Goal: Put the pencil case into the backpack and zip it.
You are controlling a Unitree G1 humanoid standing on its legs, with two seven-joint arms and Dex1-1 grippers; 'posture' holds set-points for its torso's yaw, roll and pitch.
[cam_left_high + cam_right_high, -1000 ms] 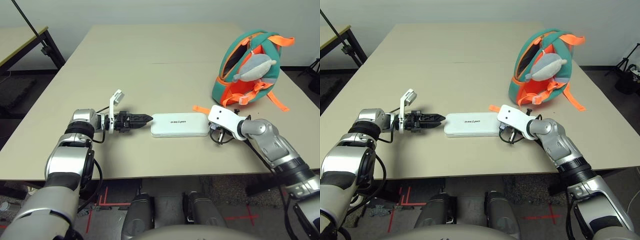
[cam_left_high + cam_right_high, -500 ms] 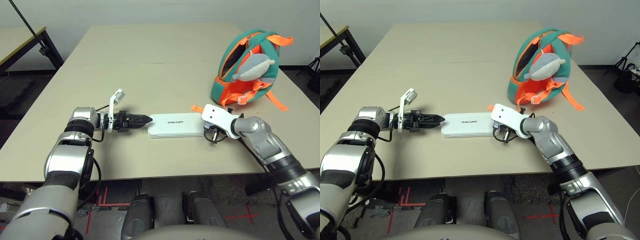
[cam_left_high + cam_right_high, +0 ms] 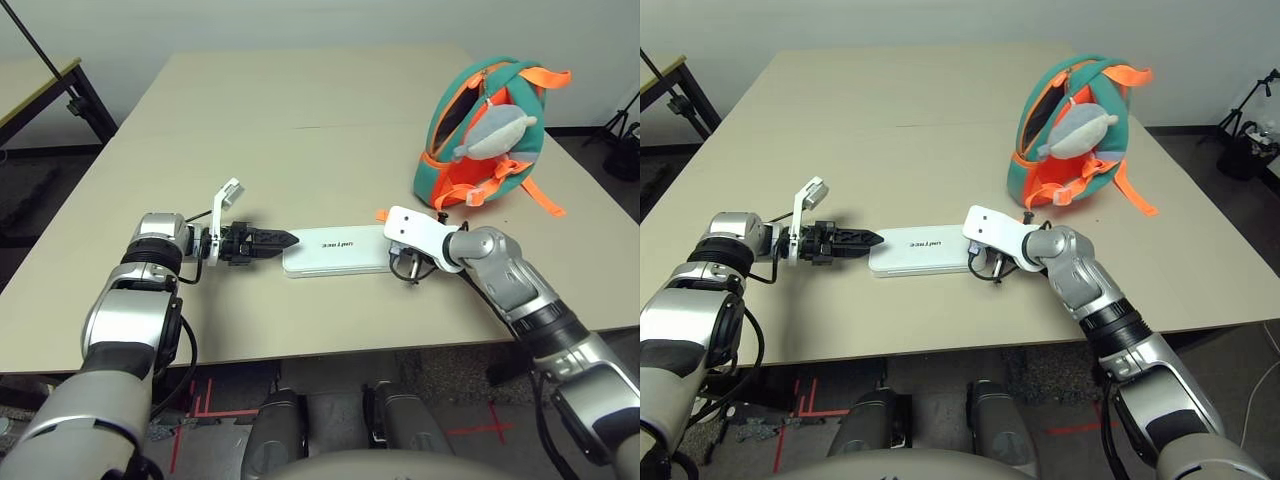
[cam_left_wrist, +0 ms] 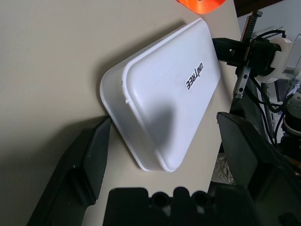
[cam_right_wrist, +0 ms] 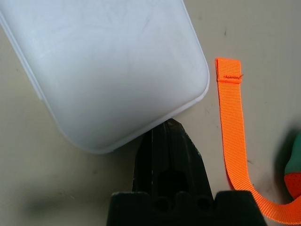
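On the table [image 3: 300, 110], in the head views, the pencil case [image 3: 338, 250] lies flat near the front edge, between the two grippers. Compared with a second ago it sits further toward the robot's left: the right gripper [image 3: 408, 268] has advanced with it, while the left gripper [image 3: 278, 240] has held its station. The whole picture has also shifted somewhat, so part of this displacement is camera motion. Judgement: the case is being nudged against the left gripper to square it up for a grasp; nothing has been lifted yet.

The backpack [image 3: 480, 135] stands upright, well apart on the far right, its main opening gaping, one orange strap [image 5: 230, 122] trailing toward the case.

Both forearms lie low and nearly level, pointing inward at each other along the case's long axis.

From the left wrist view, the left gripper's fingers [image 4: 87, 162] stand wide apart, straddling the near short end of the case without visible contact; the lettering faces up.

From the right wrist view, the right gripper's fingers [image 5: 169, 155] are pressed together into a single wedge, its tip touching the rounded corner of the case's other short end. The strap lies just beside it, not caught.
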